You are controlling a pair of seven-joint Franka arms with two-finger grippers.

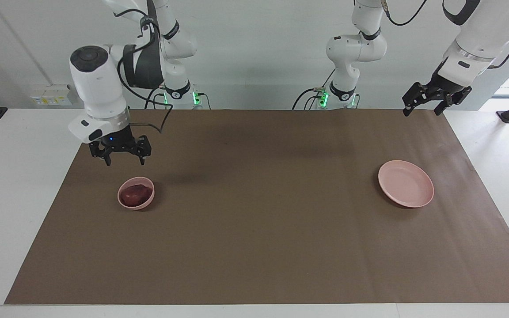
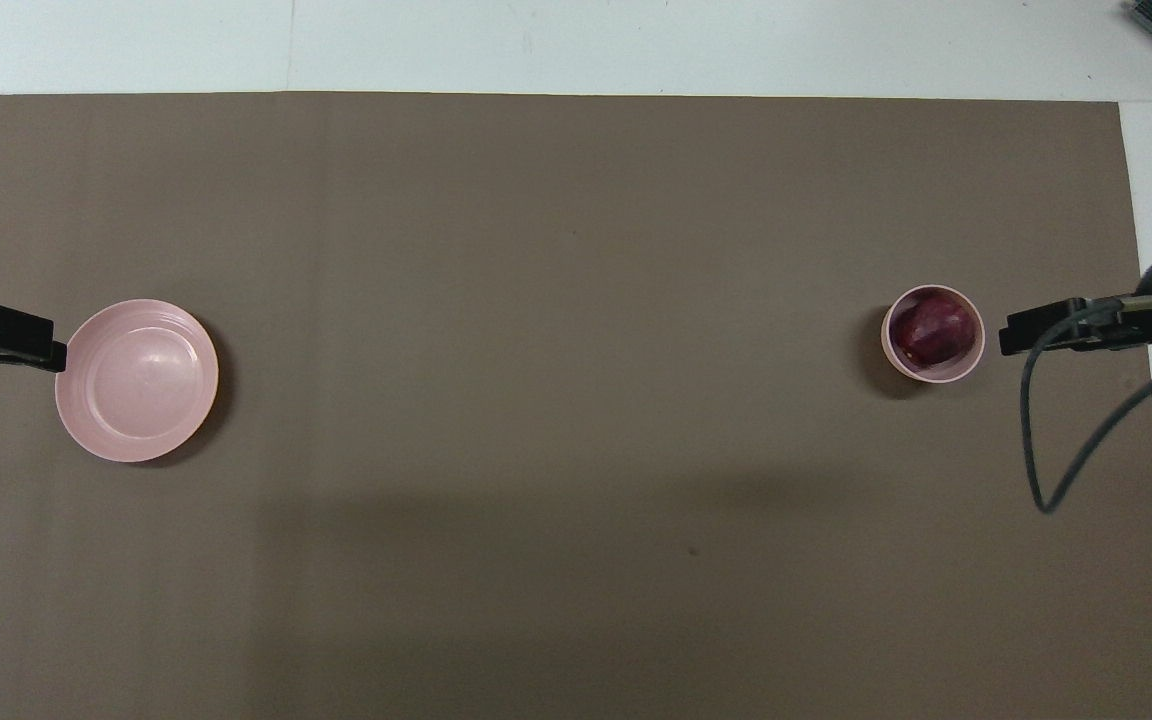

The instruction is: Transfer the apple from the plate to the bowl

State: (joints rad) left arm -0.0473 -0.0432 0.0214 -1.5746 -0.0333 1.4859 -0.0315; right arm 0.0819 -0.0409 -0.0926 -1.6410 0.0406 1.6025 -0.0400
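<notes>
Apple (image 1: 135, 194) sat in the bowl (image 1: 124, 202) near the bench's right-arm end; plate (image 1: 413, 194) bare. My right fingers (image 1: 124, 161) hung spread, empty, above; best lift straight up. Left fingers (image 1: 422, 109) waited spread too.

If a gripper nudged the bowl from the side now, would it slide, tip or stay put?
The bowl is narrow and deep, so it may tip sooner than the flat plate would. The apple inside adds weight low down, probably steadying it. On the paper mat it likely slides.
</notes>
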